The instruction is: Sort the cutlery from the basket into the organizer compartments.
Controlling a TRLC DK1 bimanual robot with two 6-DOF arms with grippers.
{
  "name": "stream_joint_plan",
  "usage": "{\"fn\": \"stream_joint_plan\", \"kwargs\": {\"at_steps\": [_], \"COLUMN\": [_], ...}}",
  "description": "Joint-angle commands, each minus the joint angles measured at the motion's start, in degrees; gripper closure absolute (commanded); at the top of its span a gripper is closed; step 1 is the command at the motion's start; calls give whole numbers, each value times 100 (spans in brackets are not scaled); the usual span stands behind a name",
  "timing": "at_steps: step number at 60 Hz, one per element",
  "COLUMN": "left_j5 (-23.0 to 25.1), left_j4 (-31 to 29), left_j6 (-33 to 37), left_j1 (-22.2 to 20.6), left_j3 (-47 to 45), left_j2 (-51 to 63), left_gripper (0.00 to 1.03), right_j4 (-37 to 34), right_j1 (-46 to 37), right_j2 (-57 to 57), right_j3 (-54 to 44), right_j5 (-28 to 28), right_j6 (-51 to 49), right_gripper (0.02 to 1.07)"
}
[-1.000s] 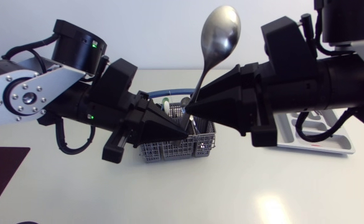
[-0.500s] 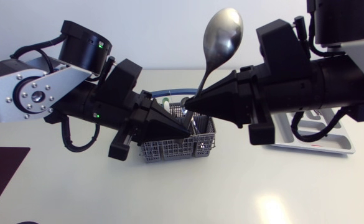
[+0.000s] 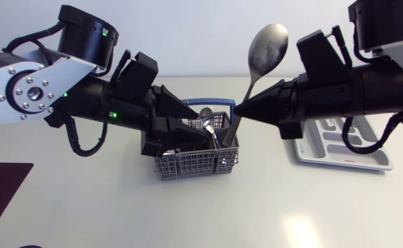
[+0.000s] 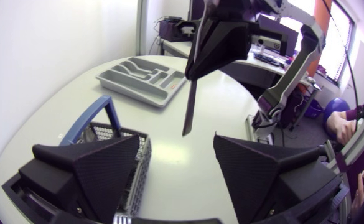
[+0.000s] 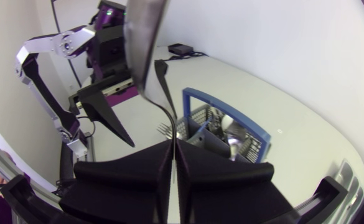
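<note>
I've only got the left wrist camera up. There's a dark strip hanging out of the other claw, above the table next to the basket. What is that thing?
Observer: It's the handle of a spoon. The right claw is shut on it.
Operator: Okay, which end is up?
Observer: The bowl end. In the head view it stands above the claw, tilted a little, and the handle runs down below it.
Operator: My own finger blocks the basket. Is there anything in it?
Observer: Yes. The basket has more cutlery in it, and a second spoon stands inside with its bowl up.
</note>
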Motion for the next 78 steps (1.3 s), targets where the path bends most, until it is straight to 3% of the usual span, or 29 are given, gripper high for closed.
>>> {"fn": "stream_joint_plan", "kwargs": {"at_steps": [1,7,28,32,40,46,62,78], "left_j5": [-287,-805,-1807,-2194,-2396,-2809,-3117,-3565], "left_j4": [33,42,33,42,42,42,24,24], "left_j6": [-160,-99,86,227,253,341,385,350], "left_j1": [-76,-190,-436,-507,-551,-726,-946,-1421], "left_j3": [226,121,-108,-160,-222,-275,-178,-72], "left_j2": [38,-24,-252,-270,-305,-332,-296,-85], "left_gripper": [9,9,9,9,9,9,9,9], "right_j4": [-112,-305,-472,-551,-569,-569,-648,-990], "right_j1": [-299,-773,-2303,-2584,-2971,-3243,-3630,-3929], "right_j2": [167,334,1230,1652,2478,3129,4447,5748], "right_j3": [287,427,1095,1429,1939,2326,3336,4567], "right_j5": [210,553,1476,1783,2196,2487,3471,3726], "right_j6": [-141,-229,-361,-388,-405,-431,-291,52], "right_gripper": [101,101,101,101,101,101,101,101]}}
